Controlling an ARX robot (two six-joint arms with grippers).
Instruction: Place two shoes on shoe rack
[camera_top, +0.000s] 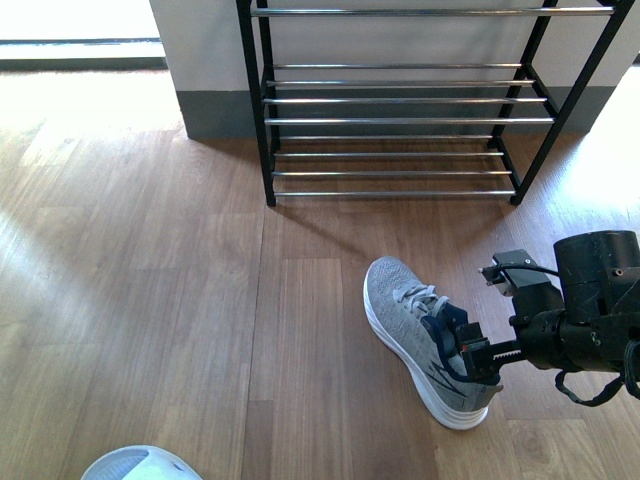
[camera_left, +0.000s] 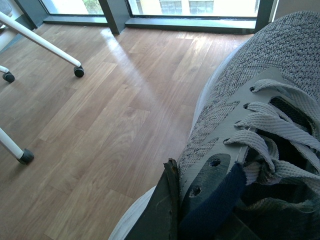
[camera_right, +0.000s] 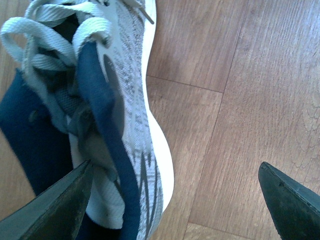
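The left tool (camera_left: 175, 220) shows only in its own wrist camera, hard up against a grey knit sneaker (camera_left: 260, 75) that fills much of that picture. One dark finger (camera_left: 160, 215) lies along the shoe's side by the navy collar and the other is hidden, so I cannot tell whether it is closed on the shoe or only resting there. Pale laces (camera_left: 270, 130) cross above the finger. Beyond is the wood floor (camera_left: 100, 125), with white legs on black castors (camera_left: 78, 71) off to one side.

In the front view a pale rounded shape (camera_top: 140, 465) pokes in at the bottom left edge; it may be a shoe's toe, but too little shows to say. Further along, against the wall (camera_top: 215, 60), stands the shoe rack (camera_top: 265, 100), with its black frame and chrome bars. A second sneaker (camera_top: 400, 305) stands on its white sole on the floor in front of the rack, well apart from it, toe toward the rack and heel toward the robot. At its heel is the right tool (camera_top: 480, 355), on an arm that enters from the right edge. Its wrist camera shows the jaws wide apart and gripping nothing: one fingertip (camera_right: 55, 210) is over the navy lining at the shoe's mouth, the other over bare floor beyond the sole, so the shoe's side wall lies between them
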